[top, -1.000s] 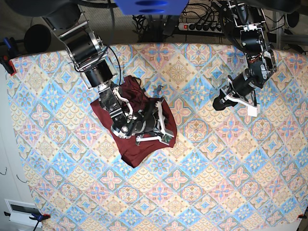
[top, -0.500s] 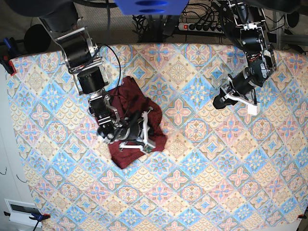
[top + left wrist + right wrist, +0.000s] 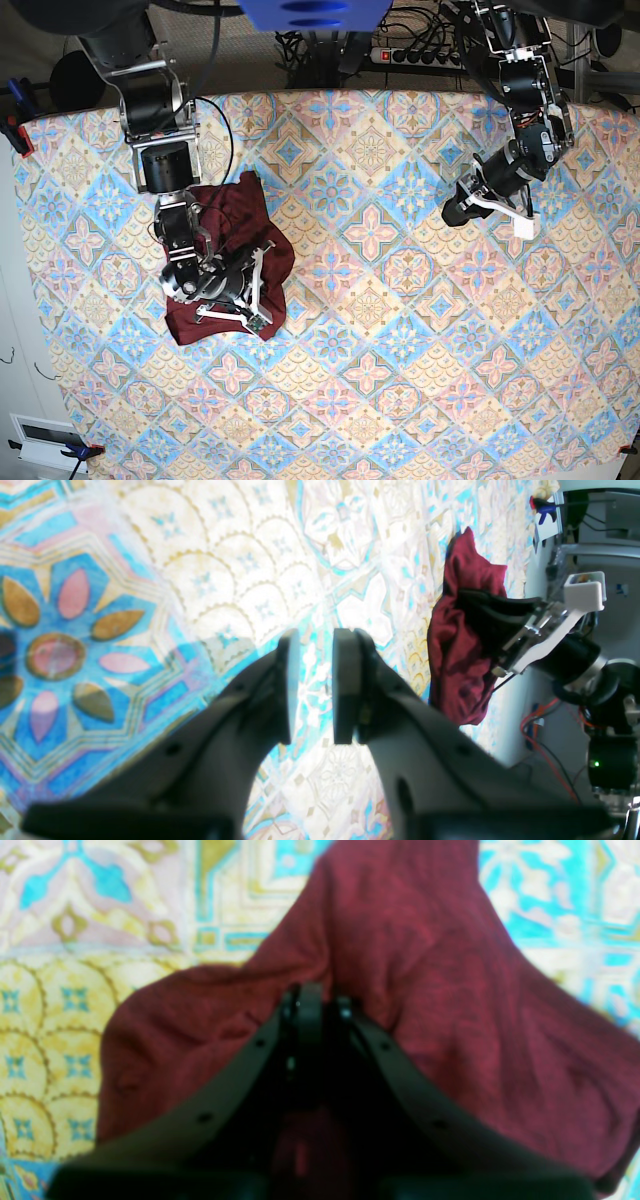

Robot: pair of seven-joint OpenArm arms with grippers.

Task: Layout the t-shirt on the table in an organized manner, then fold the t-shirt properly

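My right gripper (image 3: pixel 316 1000) is pinched tight on a fold of the t-shirt (image 3: pixel 425 1005); my 2 fingers meet with almost no gap, and the maroon cloth rises to a peak right at my tips and drapes away to either side of them. Beneath and around that bunched cloth lies the table (image 3: pixel 75 965), its cream and blue tiles showing to the left of my right claw and in the upper corner to its right. From overhead, the t-shirt (image 3: pixel 225 262) is a crumpled heap under my right gripper (image 3: pixel 240 298), not spread flat, with my right arm reaching down over it from the far table edge. My left gripper (image 3: pixel 315 680) is well apart from the garment and holds nothing: its 2 pads (image 3: pixel 345 680) stand a narrow slit apart, parallel, with only the patterned table (image 3: pixel 200 580) visible through the gap. Those tips do not touch the cloth. From my left claw, the t-shirt (image 3: pixel 462 650) sits far off to the side, a dark red lump with my right gripper's black fingers (image 3: pixel 492 615) buried in it.
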